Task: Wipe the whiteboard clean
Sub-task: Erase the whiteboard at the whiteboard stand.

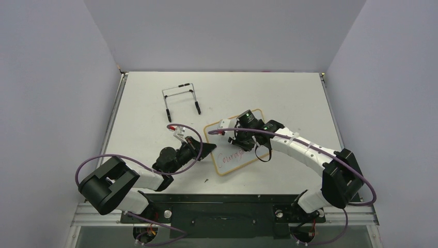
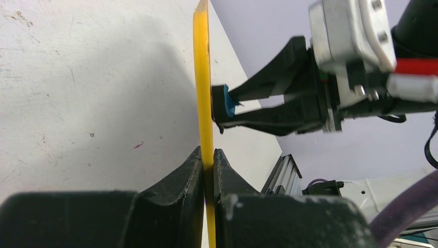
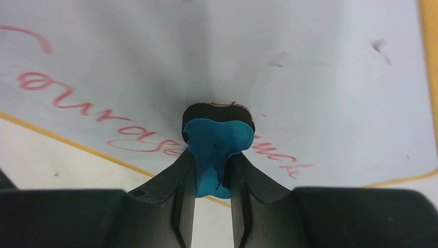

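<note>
**A robotics lab test cell**

Plain pale walls (image 1: pixel 222 31) close in the top, left and right of the overhead view, boxing in a scuffed white worktop (image 1: pixel 289 93). Along the bottom edge of the frame, a black mounting plate (image 1: pixel 222 206) and slotted aluminium rails (image 1: pixel 98 216) carry two robot arms, the left arm (image 1: pixel 150 178) and the right arm (image 1: pixel 304 150). Purple cables (image 1: pixel 98 157) loop loose from their joints. At the centre of the frame are a small whiteboard (image 1: pixel 232 159) and, above it to the left, a wire stand (image 1: pixel 181 101).
</note>
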You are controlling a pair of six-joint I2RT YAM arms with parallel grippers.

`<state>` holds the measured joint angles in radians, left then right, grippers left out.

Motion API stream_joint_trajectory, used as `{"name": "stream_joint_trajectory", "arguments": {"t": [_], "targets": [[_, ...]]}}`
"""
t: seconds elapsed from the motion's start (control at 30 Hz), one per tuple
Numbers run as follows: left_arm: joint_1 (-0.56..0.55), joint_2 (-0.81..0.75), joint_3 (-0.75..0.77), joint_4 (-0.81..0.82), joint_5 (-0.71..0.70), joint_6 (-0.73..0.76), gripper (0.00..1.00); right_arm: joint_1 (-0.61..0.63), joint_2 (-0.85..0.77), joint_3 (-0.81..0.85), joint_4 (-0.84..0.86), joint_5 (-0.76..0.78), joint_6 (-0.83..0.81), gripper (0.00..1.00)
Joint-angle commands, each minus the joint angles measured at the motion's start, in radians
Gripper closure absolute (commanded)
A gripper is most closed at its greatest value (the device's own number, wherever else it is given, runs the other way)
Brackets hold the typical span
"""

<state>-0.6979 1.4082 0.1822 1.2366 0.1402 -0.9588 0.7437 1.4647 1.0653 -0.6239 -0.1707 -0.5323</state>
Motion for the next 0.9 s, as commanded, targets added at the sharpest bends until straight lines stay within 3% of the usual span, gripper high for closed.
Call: {"name": "stream_joint_trajectory", "arguments": {"t": [0.0, 0.17, 0.33, 0.47, 0.67, 0.87], "targets": [[-0.015, -0.03, 0.05, 0.124, 0.073, 0.028, 1.0, -0.095, -0.002, -0.006, 0.096, 0.099, 0.076, 1.0], [-0.014, -0.018, 0.05, 0.141, 0.077, 0.022, 1.0, -0.083, 0.004, -0.008, 0.068, 0.049, 0.037, 1.0], [-0.015, -0.037, 0.035, 0.142, 0.066, 0.024, 1.0, 0.023, 0.01, -0.004, -0.035, -0.07, -0.068, 1.0], [-0.015, -0.055, 0.025, 0.13, 0.057, 0.033, 1.0, 0.016, 0.021, -0.008, 0.015, 0.038, -0.041, 1.0], [-0.015, -0.056, 0.034, 0.122, 0.068, 0.034, 1.0, -0.116, 0.008, -0.023, 0.114, 0.158, 0.078, 1.0], [-0.015, -0.059, 0.026, 0.126, 0.065, 0.034, 1.0, -0.045, 0.007, -0.03, 0.057, 0.023, 0.004, 1.0]]}}
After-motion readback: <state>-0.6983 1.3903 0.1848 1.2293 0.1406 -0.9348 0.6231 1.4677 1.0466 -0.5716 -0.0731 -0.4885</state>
